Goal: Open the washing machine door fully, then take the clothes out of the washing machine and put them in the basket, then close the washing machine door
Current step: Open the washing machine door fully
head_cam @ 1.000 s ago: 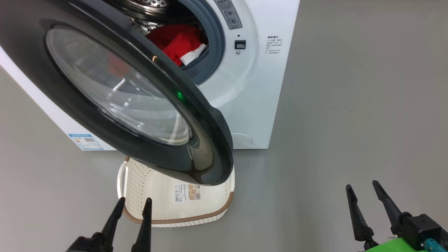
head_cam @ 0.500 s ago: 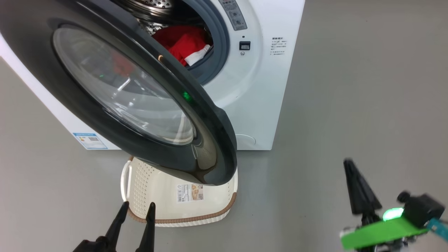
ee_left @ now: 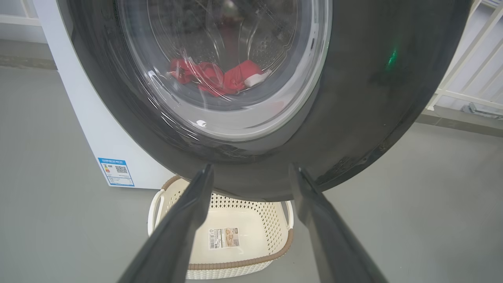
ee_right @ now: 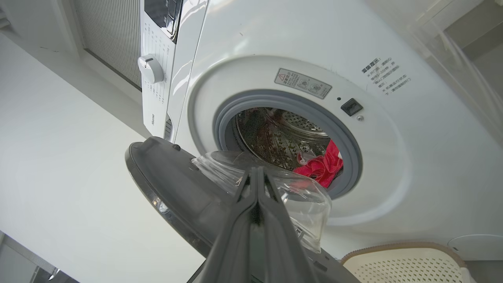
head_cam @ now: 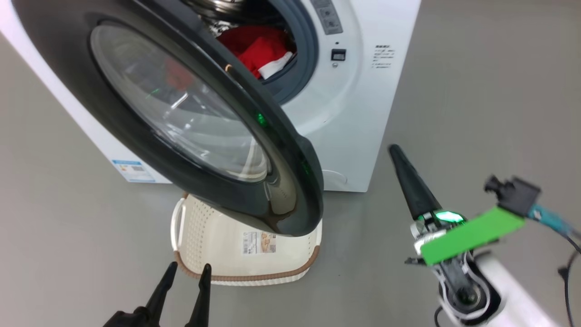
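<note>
Washing machine door [head_cam: 181, 113] is only part way open, so opening it fully is the step in hand. It fills the upper left of the frame and hangs over the basket [head_cam: 254, 278]. Seen slanted, it looks like a long oval running from upper left to lower middle, free edge lowest, outer face turned to the lower left. Red clothes [head_cam: 258, 47] lie inside the washing machine [head_cam: 345, 113]. The left pincer [head_cam: 189, 265], at the bottom, is open and empty. The right pincer [head_cam: 394, 150], at the right, is pinched closed on nothing. Next, I think, it must push the free edge wider.
</note>
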